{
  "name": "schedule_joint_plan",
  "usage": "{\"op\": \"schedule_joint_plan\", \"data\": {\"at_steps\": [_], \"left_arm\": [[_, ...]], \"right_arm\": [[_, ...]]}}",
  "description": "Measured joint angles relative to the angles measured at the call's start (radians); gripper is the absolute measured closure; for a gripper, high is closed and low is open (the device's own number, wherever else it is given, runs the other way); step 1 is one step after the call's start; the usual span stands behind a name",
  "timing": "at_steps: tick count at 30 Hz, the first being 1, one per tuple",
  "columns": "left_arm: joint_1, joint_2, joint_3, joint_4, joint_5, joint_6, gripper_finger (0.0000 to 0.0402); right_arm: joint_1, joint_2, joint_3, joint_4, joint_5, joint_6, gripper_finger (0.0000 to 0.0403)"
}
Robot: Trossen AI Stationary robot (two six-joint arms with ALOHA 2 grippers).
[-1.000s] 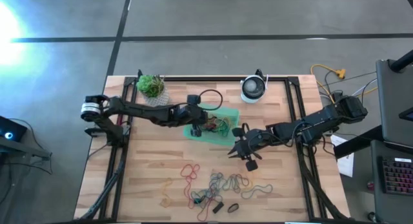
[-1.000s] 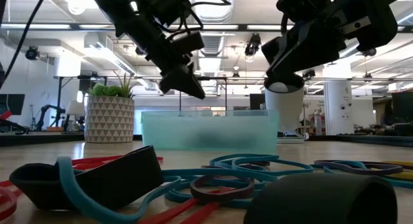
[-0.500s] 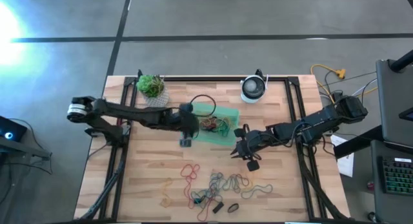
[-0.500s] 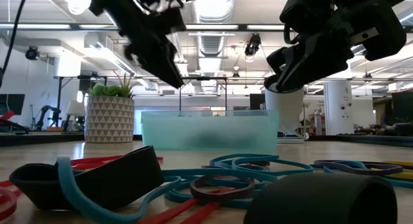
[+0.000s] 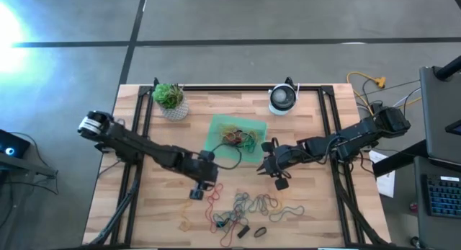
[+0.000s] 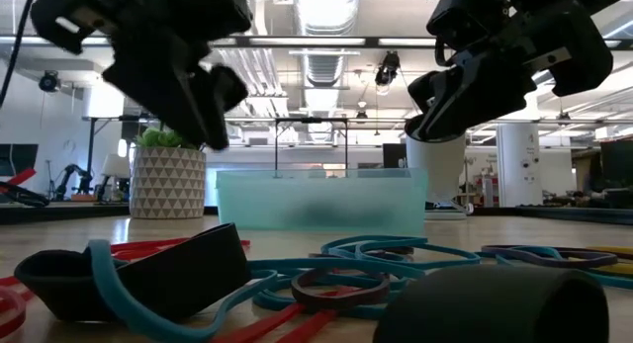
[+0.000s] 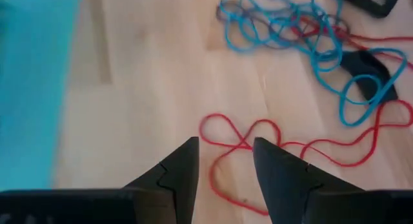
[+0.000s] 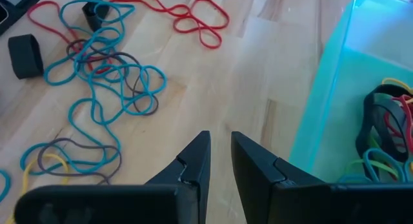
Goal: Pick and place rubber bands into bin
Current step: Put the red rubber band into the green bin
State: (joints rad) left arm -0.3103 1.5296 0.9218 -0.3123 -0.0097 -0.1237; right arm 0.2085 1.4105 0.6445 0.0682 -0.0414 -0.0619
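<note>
Many rubber bands (image 5: 252, 205) lie loose on the wooden table near its front edge, and more (image 5: 238, 138) lie inside the green bin (image 5: 216, 127) at mid-table. My left gripper (image 5: 196, 193) hangs open well above a red rubber band (image 7: 245, 146) on the wood, touching nothing. My right gripper (image 5: 262, 171) hovers by the bin's near right corner (image 8: 322, 121) with a narrow gap between its fingers (image 8: 219, 143) and nothing in it.
A potted plant (image 5: 170, 99) stands at the far left and a round white device (image 5: 282, 99) at the far middle. Black frame rails (image 5: 328, 135) run along the table's sides. Wide black bands (image 5: 261, 231) lie among the loose ones in front.
My left gripper has left its place over the bin and swung toward the table's near edge and a little left, turning as it went. It now hangs over the red band on the wood. My right gripper has stayed where it was.
</note>
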Motion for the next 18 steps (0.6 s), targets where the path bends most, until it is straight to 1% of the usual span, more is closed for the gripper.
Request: {"op": "schedule_joint_plan", "data": {"at_steps": [3,5,8,14,18], "left_arm": [[-0.012,0.067,0.000,-0.003,0.007,-0.054,0.0270],[-0.018,0.109,0.002,-0.004,0.029,-0.078,0.0270],[-0.027,0.155,0.019,-0.003,0.047,-0.094,0.0270],[-0.037,0.195,0.045,-0.002,0.059,-0.114,0.0270],[-0.039,0.205,0.047,0.032,0.078,-0.157,0.0270]], "right_arm": [[0.000,0.000,0.000,0.002,0.000,0.007,0.0346],[0.000,0.000,0.000,0.001,0.000,0.012,0.0346],[0.000,0.000,0.000,-0.001,0.000,0.011,0.0346],[0.001,0.000,0.000,-0.002,0.000,0.011,0.0346],[0.001,0.000,0.000,-0.004,0.000,0.011,0.0346]]}}
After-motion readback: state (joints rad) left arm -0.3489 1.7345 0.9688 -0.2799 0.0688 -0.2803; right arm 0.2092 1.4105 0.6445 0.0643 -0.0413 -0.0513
